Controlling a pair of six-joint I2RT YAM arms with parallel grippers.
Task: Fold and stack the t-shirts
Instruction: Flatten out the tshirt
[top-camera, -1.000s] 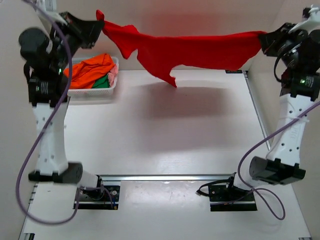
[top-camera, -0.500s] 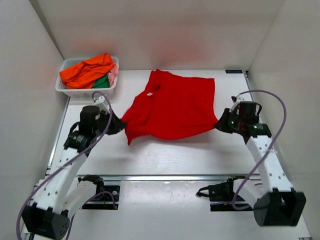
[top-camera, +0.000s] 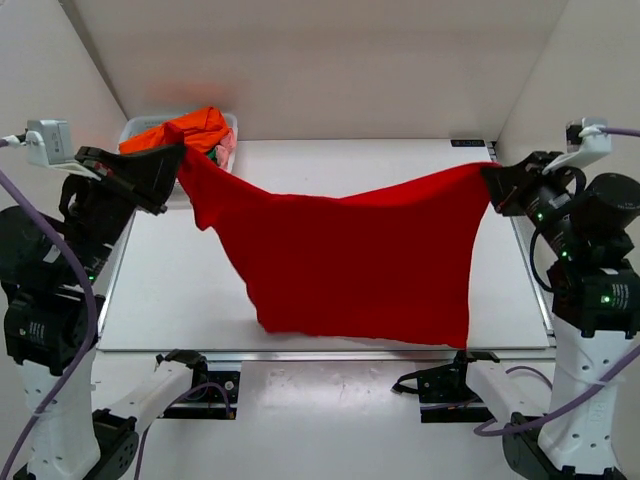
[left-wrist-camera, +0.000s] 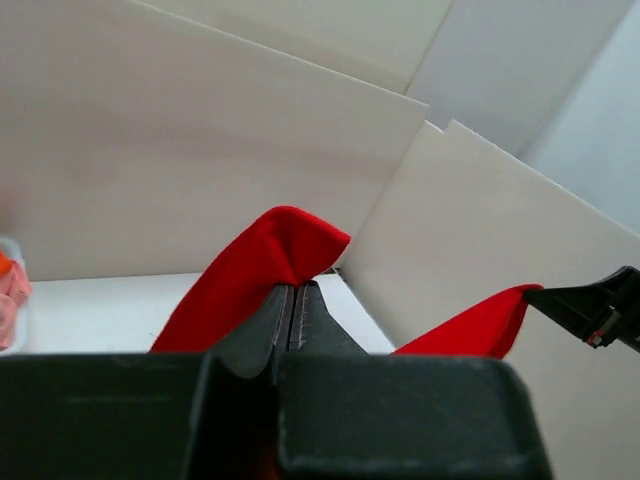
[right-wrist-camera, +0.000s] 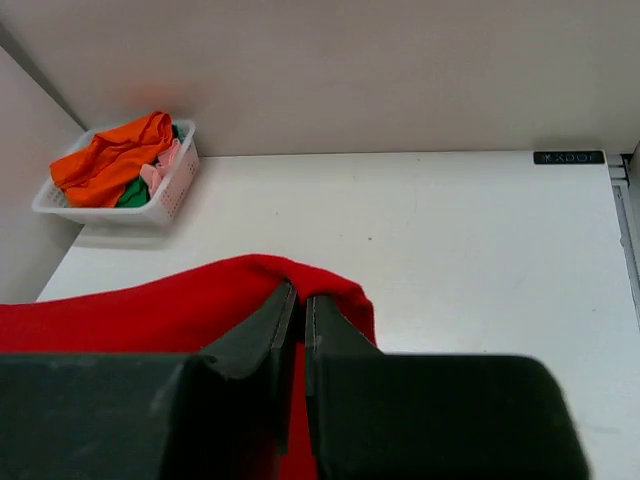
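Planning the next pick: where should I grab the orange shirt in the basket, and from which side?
Pinch the bunched ridge at the top of the orange shirt, coming down from above. It is heaped higher than the rim of the basket, whose walls would likely block a sideways approach.

White table between plain off-white walls, soft even light.

Red t-shirt: soft matt cloth; table: smooth, matt white; basket: plastic mesh.
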